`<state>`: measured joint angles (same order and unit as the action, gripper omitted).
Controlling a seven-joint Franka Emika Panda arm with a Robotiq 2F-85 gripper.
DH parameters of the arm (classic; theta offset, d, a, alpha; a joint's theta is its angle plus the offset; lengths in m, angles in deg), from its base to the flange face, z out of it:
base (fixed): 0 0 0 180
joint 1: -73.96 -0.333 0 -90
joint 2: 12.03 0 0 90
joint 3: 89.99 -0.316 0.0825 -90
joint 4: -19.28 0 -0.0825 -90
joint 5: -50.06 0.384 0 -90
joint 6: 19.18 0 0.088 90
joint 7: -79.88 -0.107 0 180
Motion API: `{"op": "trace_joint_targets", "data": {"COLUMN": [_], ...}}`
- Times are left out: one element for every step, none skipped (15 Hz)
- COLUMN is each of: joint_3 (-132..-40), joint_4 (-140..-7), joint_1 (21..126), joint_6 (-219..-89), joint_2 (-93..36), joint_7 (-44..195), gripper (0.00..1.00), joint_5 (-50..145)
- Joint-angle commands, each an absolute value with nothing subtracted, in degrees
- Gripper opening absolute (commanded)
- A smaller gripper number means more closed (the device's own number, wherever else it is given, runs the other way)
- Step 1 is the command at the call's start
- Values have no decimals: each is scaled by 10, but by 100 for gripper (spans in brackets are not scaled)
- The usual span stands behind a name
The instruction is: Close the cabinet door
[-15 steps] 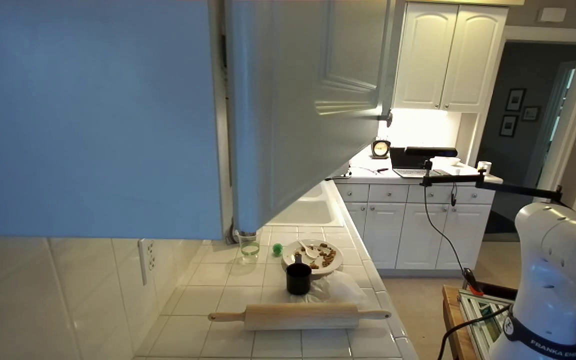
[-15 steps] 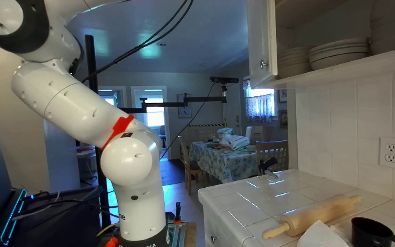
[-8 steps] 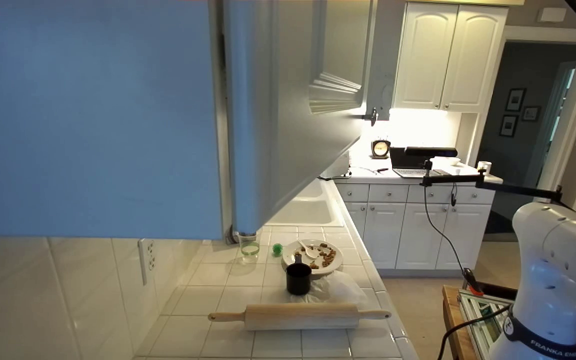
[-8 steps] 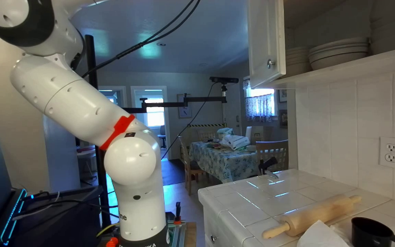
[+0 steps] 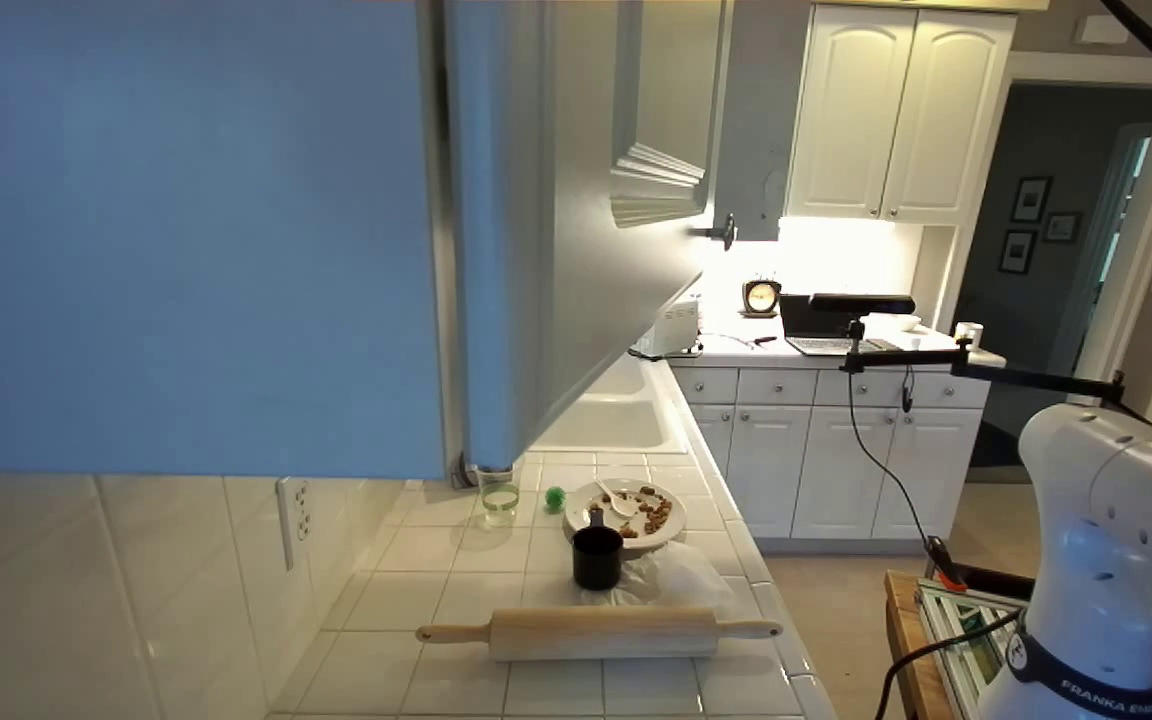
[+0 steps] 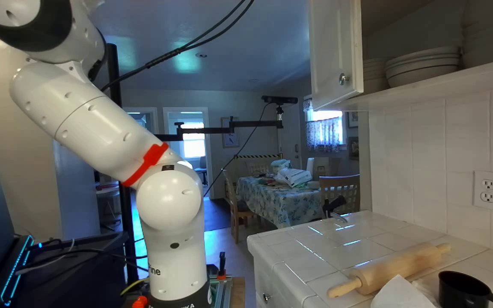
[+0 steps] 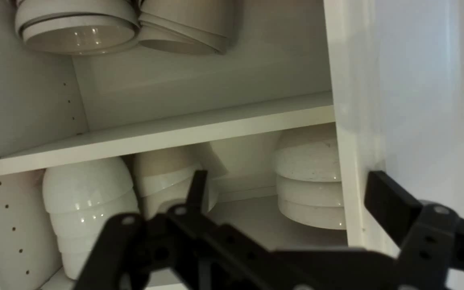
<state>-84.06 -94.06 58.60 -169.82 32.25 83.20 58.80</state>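
The cabinet door, a large pale door with raised panel moulding and a small knob, stands partly open in both exterior views [image 5: 586, 260] [image 6: 334, 51]. In the wrist view the door [image 7: 417, 104] fills the right side, its pale edge running vertically. My gripper [image 7: 290, 183] is open, with one black finger on each side of that edge. The right finger lies over the door's panelled face; I cannot tell whether it touches. The left finger is in front of the cabinet's inside. The gripper is out of view in both exterior views.
Stacked white bowls [image 7: 310, 181] and a shelf [image 7: 167, 135] are inside the cabinet. Below are a tiled counter [image 6: 328, 252], a rolling pin [image 5: 601, 634], a black cup [image 5: 597, 558] and a plate of brown pieces [image 5: 676, 520]. A flat bluish panel [image 5: 186, 230] adjoins the door.
The door has swung further toward the cabinet. Its free edge moved left in an exterior view and right, over the opening, in an exterior view. The arm has shifted slightly.
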Motion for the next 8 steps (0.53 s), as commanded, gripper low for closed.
{"op": "trace_joint_targets", "data": {"joint_3": [-812,-807,-803,-798,-795,-793,-791,-789], "joint_4": [-898,-889,-883,-874,-867,-860,-853,-847], "joint_1": [551,547,545,543,543,543,544,545], "joint_6": [-1671,-1662,-1658,-1652,-1647,-1644,-1640,-1637], "joint_2": [296,292,288,282,278,273,269,266], "joint_7": [876,883,886,890,894,898,901,904], "gripper": [100,100,100,100,100,100,100,100], "joint_5": [624,628,633,637,640,645,648,650]}}
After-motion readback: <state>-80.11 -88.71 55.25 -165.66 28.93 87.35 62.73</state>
